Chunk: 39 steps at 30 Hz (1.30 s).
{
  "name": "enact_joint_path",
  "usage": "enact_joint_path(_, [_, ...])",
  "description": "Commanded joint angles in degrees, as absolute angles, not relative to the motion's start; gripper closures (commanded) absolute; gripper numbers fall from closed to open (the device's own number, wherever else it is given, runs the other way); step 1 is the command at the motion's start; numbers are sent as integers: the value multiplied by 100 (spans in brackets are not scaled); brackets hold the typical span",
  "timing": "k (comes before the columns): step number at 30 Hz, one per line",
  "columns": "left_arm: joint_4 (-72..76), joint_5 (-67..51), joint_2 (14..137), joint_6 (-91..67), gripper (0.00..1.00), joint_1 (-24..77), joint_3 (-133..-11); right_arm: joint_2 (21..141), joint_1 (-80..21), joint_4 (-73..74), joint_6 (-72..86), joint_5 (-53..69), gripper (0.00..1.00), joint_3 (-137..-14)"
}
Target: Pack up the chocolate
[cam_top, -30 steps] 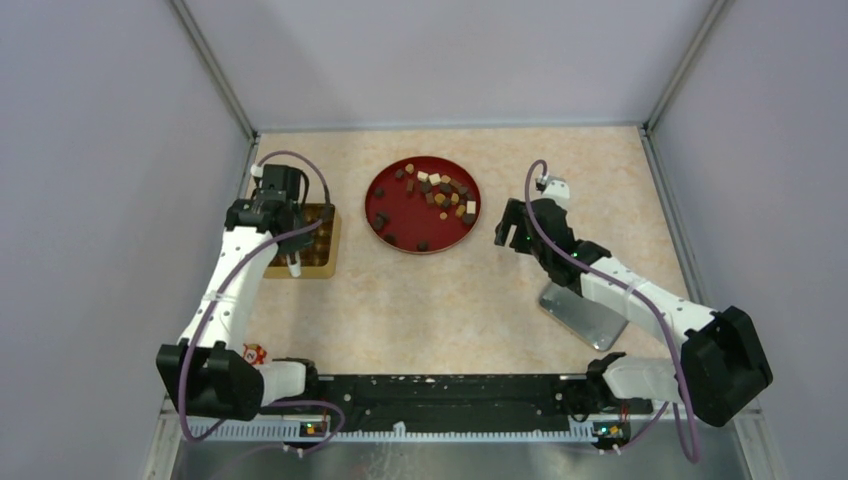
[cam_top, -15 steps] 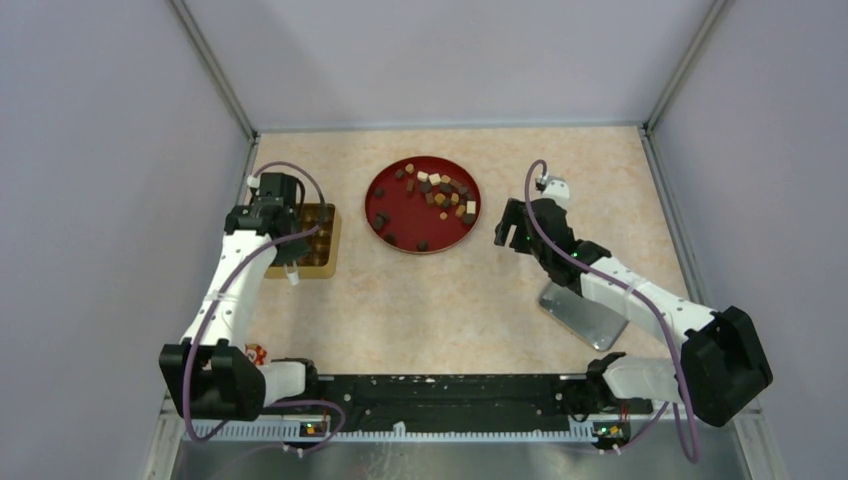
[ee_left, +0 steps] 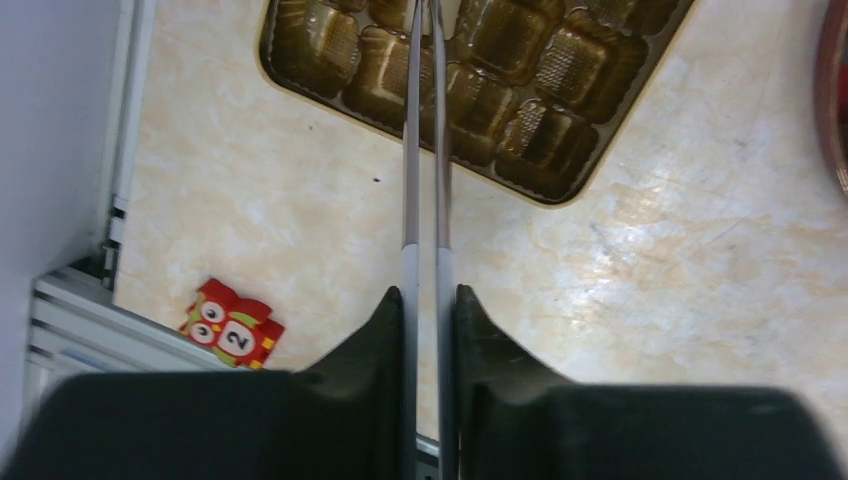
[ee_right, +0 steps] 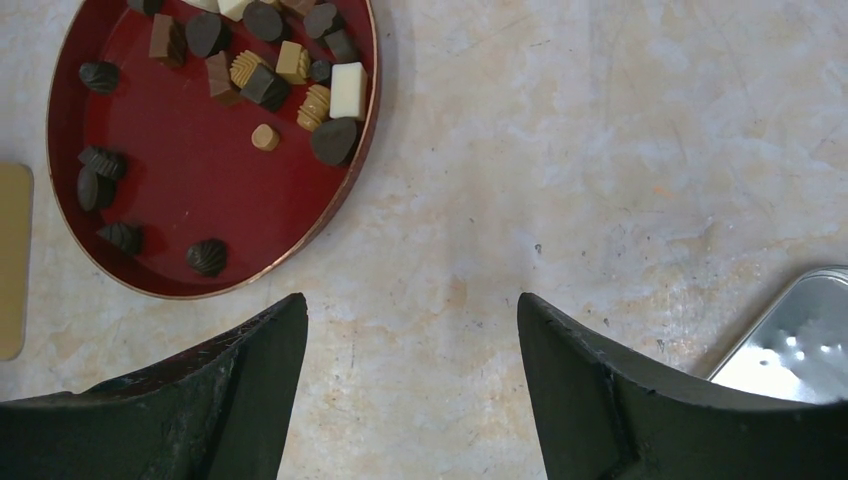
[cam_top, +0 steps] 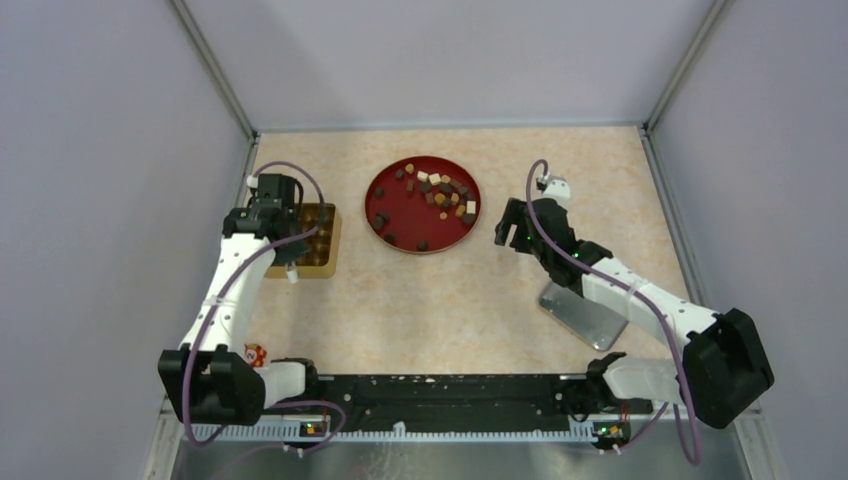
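The chocolate (cam_top: 440,195) is several small dark, tan and cream pieces in a round red plate (cam_top: 398,215); both also show in the right wrist view, the pieces (ee_right: 270,75) on the plate (ee_right: 170,170). A gold compartment tray (cam_top: 322,245) lies left of the plate; the cells that show in the left wrist view (ee_left: 520,60) are empty but for one with a cream piece. My left gripper (cam_top: 284,243) is over the tray, shut (ee_left: 426,292) on thin metal tweezers (ee_left: 412,180) that reach over the tray; their tips run out of view. My right gripper (cam_top: 506,224) hangs open and empty (ee_right: 412,305) right of the plate.
A silver tin (cam_top: 585,315) lies under the right arm and shows at the right wrist view's edge (ee_right: 800,340). A small red owl toy (cam_top: 255,353) sits by the left base rail (ee_left: 232,325). Walls stand close on three sides.
My left gripper with the tweezers has shifted slightly toward the near left over the tray. The right arm has not moved.
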<state>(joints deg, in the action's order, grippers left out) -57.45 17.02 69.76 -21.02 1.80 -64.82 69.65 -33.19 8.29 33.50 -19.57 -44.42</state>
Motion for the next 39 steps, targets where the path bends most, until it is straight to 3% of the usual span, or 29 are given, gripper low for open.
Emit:
enact_joint_path(1, [-5614,1437,6741,-1946,87,160,-6942,6762,-3261,704,3345,-2022,25,-4562])
enact_joint_path(4, [-5530,1072,6633,-1790,97,221,-7176,6735,-3261,707,3355,-2013,25,-4553])
enact_joint_path(9, [-5255,577,6696,-1688,97,492,-7365,6679,-3262,737,3381,-2017,25,-4535])
enact_joint_path(19, [-4021,345,7991,-2120,90,2466,-7722,6259,-3261,1100,3473,-2204,25,-4455])
enact_joint_path(26, [-3580,64,8794,-2120,85,2781,-7960,5863,-3261,1403,3547,-2408,25,-4308])
enact_joint_path(32, [-3454,204,9234,-2241,70,2964,-8138,5794,-3261,1529,3643,-2492,25,-4314])
enact_joint_path(37, [-3384,258,9511,-2267,68,3042,-8229,5851,-3261,1520,3629,-2471,25,-4362])
enact_joint_path(39, [-3375,359,9600,-2270,63,3082,-8259,5877,-3261,1541,3628,-2484,25,-4392])
